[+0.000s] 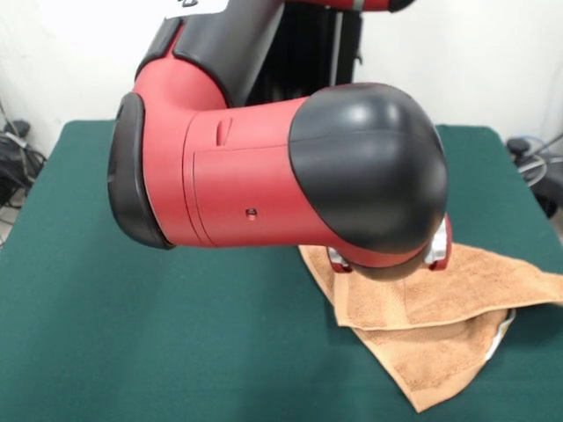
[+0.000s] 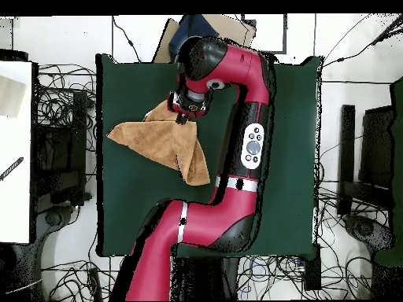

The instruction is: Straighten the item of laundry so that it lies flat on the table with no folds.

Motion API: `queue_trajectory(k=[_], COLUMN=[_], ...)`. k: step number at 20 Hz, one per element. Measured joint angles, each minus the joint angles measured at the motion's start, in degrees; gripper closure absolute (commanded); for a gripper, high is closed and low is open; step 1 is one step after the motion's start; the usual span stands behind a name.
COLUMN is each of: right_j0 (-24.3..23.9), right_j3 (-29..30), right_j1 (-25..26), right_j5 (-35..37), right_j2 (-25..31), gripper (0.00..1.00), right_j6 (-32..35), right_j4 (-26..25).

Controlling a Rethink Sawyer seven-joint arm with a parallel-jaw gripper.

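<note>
The light-brown towel (image 1: 422,308) lies on the green table (image 1: 132,334), at the right in the front view. It is folded over itself in overlapping layers, with a corner pointing to the near edge and a bit of white (image 1: 503,327) at its right side. In the overhead view the towel (image 2: 157,140) spreads left and down from the gripper (image 2: 184,116). The gripper is low over the towel's upper right part. In the front view the arm's thick wrist (image 1: 352,176) hides it, so I cannot see whether it holds the cloth.
The red arm (image 2: 236,157) reaches across the table's middle (image 2: 291,157) from the base. Cables lie on the floor all round. A white surface (image 2: 16,149) stands to the left and a cardboard box (image 2: 216,27) beyond the top edge.
</note>
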Motion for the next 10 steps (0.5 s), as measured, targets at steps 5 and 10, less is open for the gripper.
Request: queue_trajectory(k=[5, 10], right_j0=[-0.73, -1.97], right_j3=[-4.28, -10.82], right_j1=[1.44, 4.78], right_j5=[0.71, 4.23], right_j2=[-0.01, -0.04], gripper=[1.0, 1.0], right_j6=[0.0, 0.0], right_j4=[-2.66, -4.33])
